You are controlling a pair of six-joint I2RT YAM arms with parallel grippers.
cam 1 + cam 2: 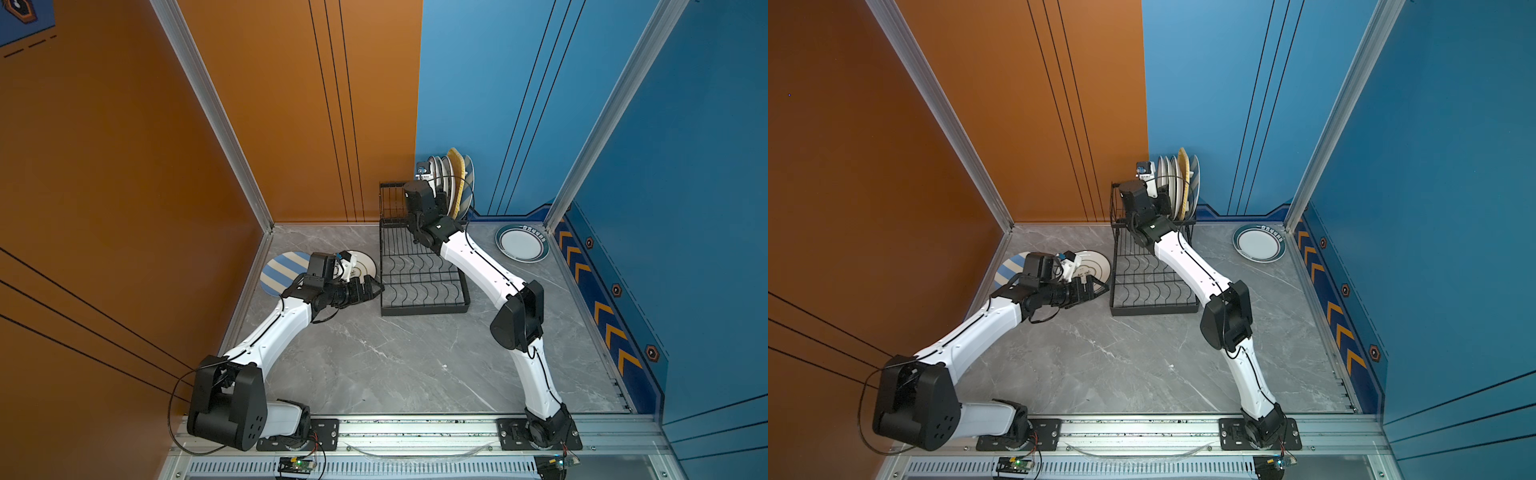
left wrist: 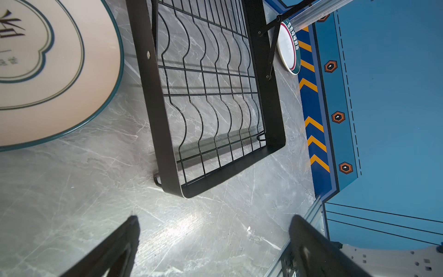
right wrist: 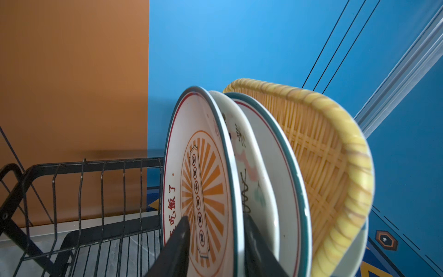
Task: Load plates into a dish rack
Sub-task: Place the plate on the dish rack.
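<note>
Surface: grey marbled tabletop, boxed in by an orange wall and a blue wall.
Dish rack: black wire dish rack toward the back of the table, near where the two walls meet; five plates stand on edge in its raised upper tier.
Racked plates: in order, sunburst plate, cream printed plate, teal-edged white plate, yellow woven plate tilted, blue-striped racked plate last.
Right gripper: right gripper up at the upper tier, jaws parted a little and straddling the sunburst plate's rim, one finger before its printed face and one behind; I cannot tell whether either touches it.
Left gripper: left gripper spread wide, holding nothing, low over bare tabletop just beside the rack's front corner.
Loose plates: striped plate and cream teal-rimmed plate flat beside the left arm; teal-banded plate flat near the blue wall, on the rack's other side.
Hard to see: from above, the right gripper's fingers sit hidden behind its own wrist. The left wrist covers part of both plates beside it. The sunburst plate hides most of the cream printed plate's design. The last racked plate is only a sliver in the right wrist view.
</note>
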